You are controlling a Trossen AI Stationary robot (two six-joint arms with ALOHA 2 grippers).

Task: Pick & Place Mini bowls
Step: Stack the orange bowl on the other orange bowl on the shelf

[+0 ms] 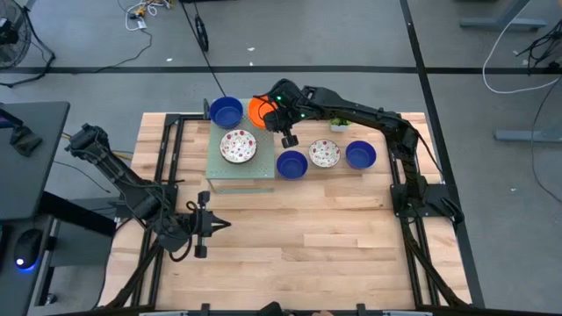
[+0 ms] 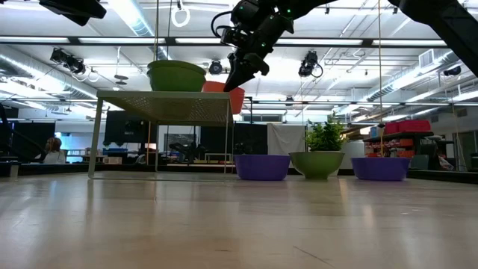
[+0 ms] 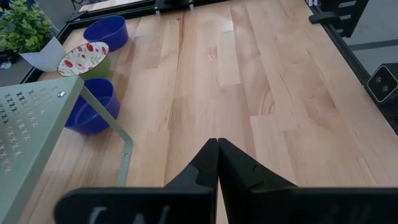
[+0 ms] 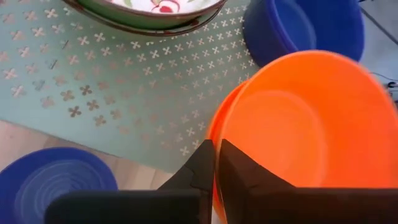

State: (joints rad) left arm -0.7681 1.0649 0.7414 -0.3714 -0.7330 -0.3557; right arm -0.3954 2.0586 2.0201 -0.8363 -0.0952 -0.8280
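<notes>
The wooden counter (image 1: 307, 219) carries a perforated green shelf (image 1: 239, 156) at the far left, with a floral bowl (image 1: 238, 146) and a blue bowl (image 1: 226, 111) on top. To its right, on the counter itself, sit a blue bowl (image 1: 291, 163), a second floral bowl (image 1: 324, 154) and another blue bowl (image 1: 360, 155). The right end effector (image 4: 215, 163) is pinched nearly closed on the rim of the orange bowl (image 4: 298, 130) at the shelf's far right corner, apparently placing it. Next it probably needs to let go and lift clear. The left end effector (image 3: 217, 163) waits closed and empty, near left.
</notes>
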